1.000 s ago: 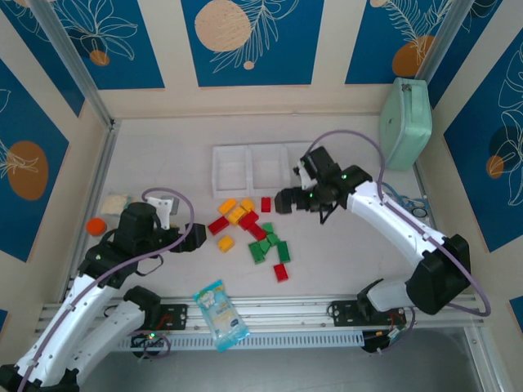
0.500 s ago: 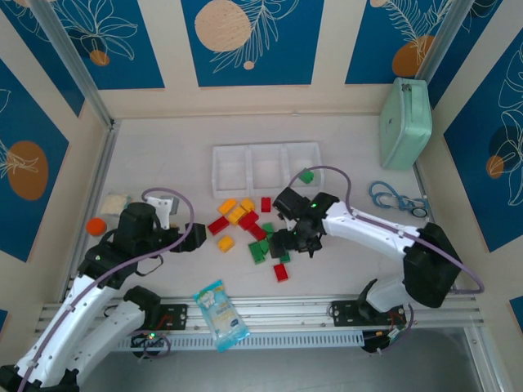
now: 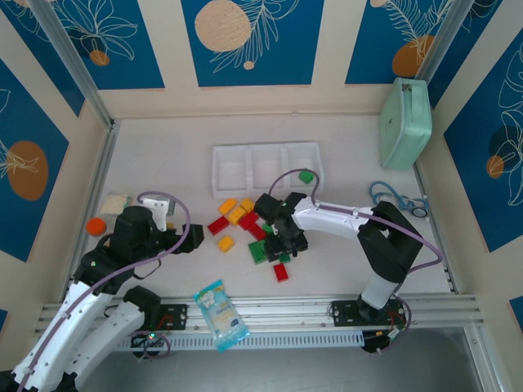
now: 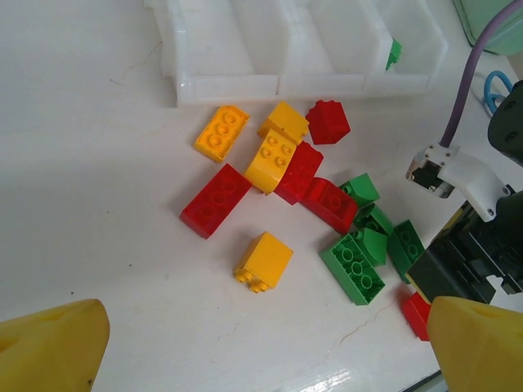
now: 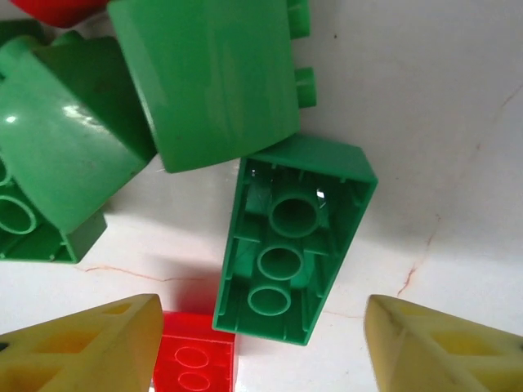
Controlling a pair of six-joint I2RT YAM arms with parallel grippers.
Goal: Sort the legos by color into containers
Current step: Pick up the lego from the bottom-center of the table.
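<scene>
The right claw is found lowered onto the green cluster on the bench, whereas a second ago it was held up at the right end of the tray. Its fingers are set apart on either side of an overturned green brick (hollow side up), with a gap left on each side; nothing is gripped. One green lego, hidden under the claw before, is now seen lying in the tray's right compartment. The remaining legos, red, yellow and green, are left scattered just in front of the tray. The left claw is kept wide and empty, much where it was.
</scene>
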